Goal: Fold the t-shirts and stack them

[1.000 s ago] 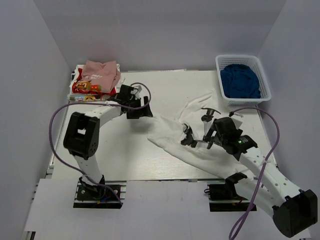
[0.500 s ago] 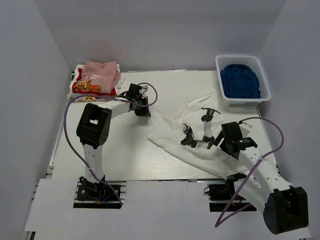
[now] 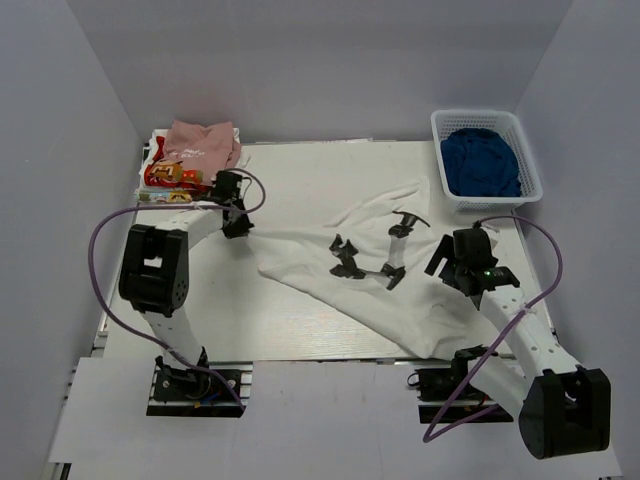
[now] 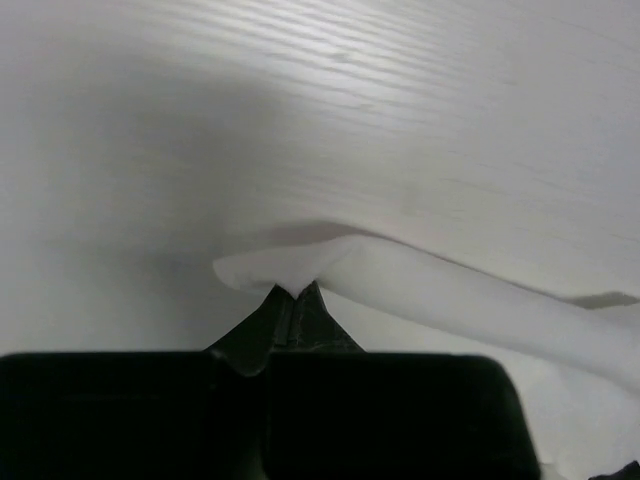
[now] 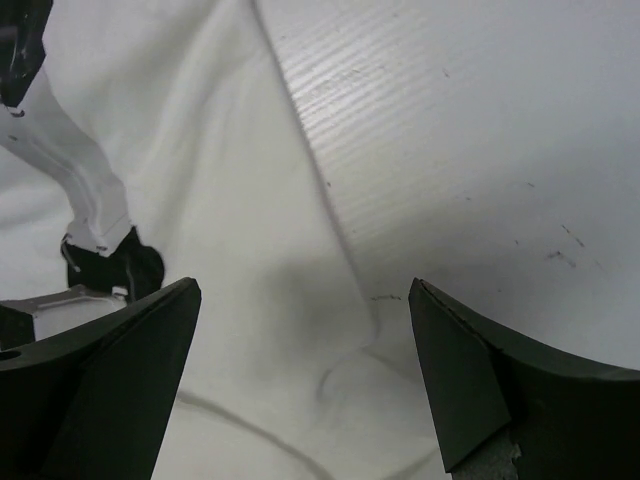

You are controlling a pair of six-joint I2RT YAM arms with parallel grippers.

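White t-shirt (image 3: 300,268) sprawls unfolded on the counter (image 3: 330,175) left of the basket (image 3: 478,113), its corner pinched in the left hand (image 4: 292,291). The right hand (image 5: 305,290) is spread wide. Pink shirt (image 3: 203,140) and printed shirt (image 3: 165,176) seem already stacked farther left.

The right gripper (image 5: 302,292) is hanging with its fingers spread above the white shirt (image 5: 230,180), whose black print (image 5: 100,265) is showing beside bare worktop (image 5: 480,130).

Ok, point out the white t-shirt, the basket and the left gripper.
white t-shirt (image 3: 300,265), top view, plain cloth left of the print
basket (image 3: 476,115), top view, far rim
left gripper (image 4: 293,292), left wrist view, closed fingertips
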